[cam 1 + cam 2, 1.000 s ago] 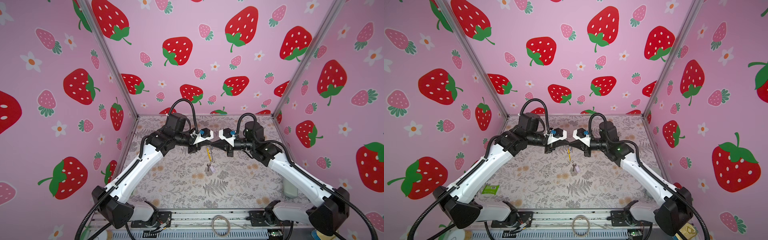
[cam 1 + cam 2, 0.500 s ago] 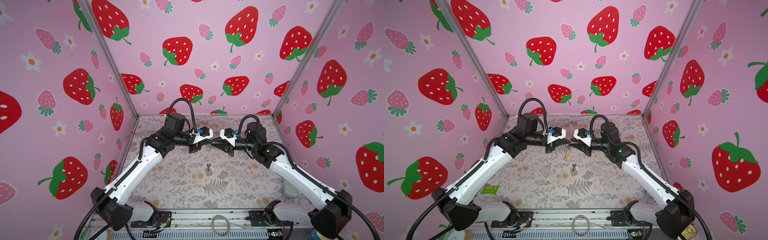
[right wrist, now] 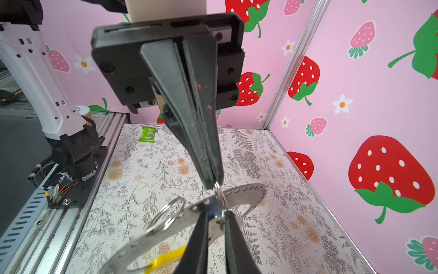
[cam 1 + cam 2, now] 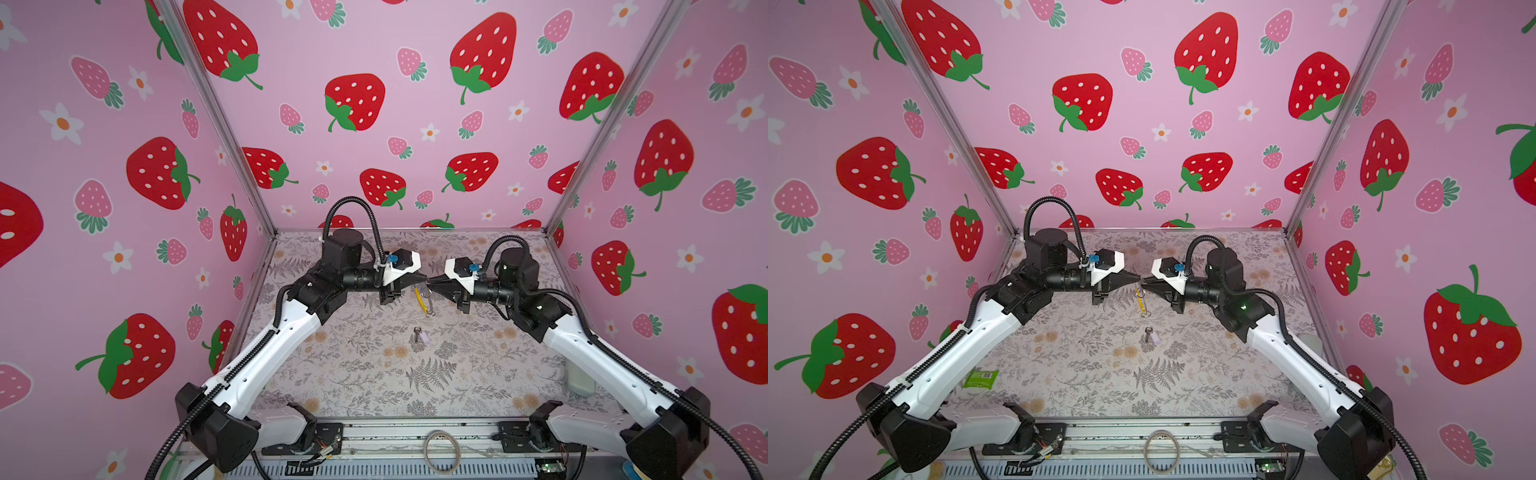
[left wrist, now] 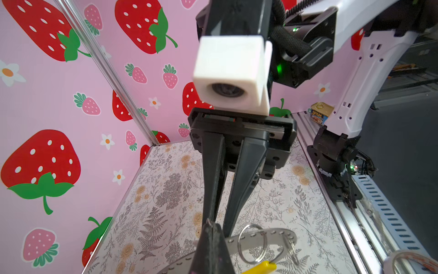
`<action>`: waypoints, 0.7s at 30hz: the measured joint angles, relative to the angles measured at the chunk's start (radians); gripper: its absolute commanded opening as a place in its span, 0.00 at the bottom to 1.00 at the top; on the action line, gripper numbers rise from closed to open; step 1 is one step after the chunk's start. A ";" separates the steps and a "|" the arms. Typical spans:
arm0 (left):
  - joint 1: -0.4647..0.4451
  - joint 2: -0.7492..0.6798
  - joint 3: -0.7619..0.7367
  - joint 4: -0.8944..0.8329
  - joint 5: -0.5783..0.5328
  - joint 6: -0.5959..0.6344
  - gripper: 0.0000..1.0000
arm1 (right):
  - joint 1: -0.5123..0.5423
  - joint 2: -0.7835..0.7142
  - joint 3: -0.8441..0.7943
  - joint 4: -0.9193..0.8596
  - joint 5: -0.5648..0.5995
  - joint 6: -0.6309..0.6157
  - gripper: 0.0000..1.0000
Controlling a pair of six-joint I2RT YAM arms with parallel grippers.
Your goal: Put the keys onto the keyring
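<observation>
Left fingers clenched on a small loop of the keyring, held up mid-air. Right fingers slightly parted around the blue tag, grip unclear; lilac-tagged key lies on the counter below.

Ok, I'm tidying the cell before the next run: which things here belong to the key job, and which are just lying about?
Job: keyring; lilac-tagged key; blue-tagged key, mostly hidden.
Lying about: plain hoop; green packet; Spam can.
</observation>
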 measured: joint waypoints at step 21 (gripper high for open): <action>-0.008 -0.042 -0.219 0.461 -0.054 -0.270 0.00 | -0.002 0.001 -0.001 0.045 0.050 0.010 0.04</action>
